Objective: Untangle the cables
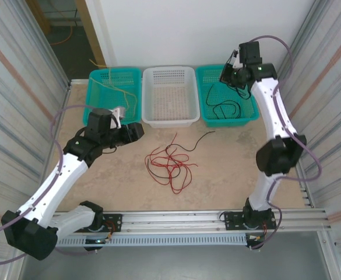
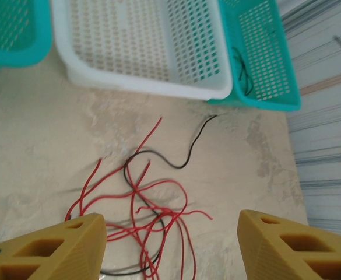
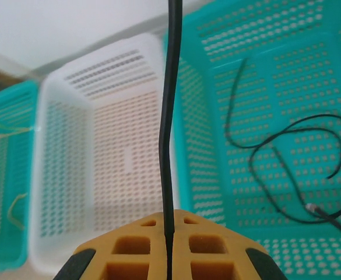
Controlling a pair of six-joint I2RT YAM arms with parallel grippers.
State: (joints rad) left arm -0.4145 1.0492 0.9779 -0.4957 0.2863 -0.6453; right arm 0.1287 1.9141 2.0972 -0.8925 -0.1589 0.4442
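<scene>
Sorting underway: your right gripper (image 3: 169,224), clamped on a black cable (image 3: 169,116), hangs over the upper-right basket (image 1: 228,122). Left gripper (image 2: 171,224), jaws apart, hovers above the mid-frame tangle (image 2: 158,201); next, pinch one red strand (image 2: 150,137).

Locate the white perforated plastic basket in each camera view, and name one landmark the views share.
Top external: the white perforated plastic basket sits at the table's far edge, the middle one of three.
Left wrist: across the top, centre-left.
Right wrist: left of centre, seen from its near end.
Shared landmark: the teal perforated basket beside its right side.
</scene>
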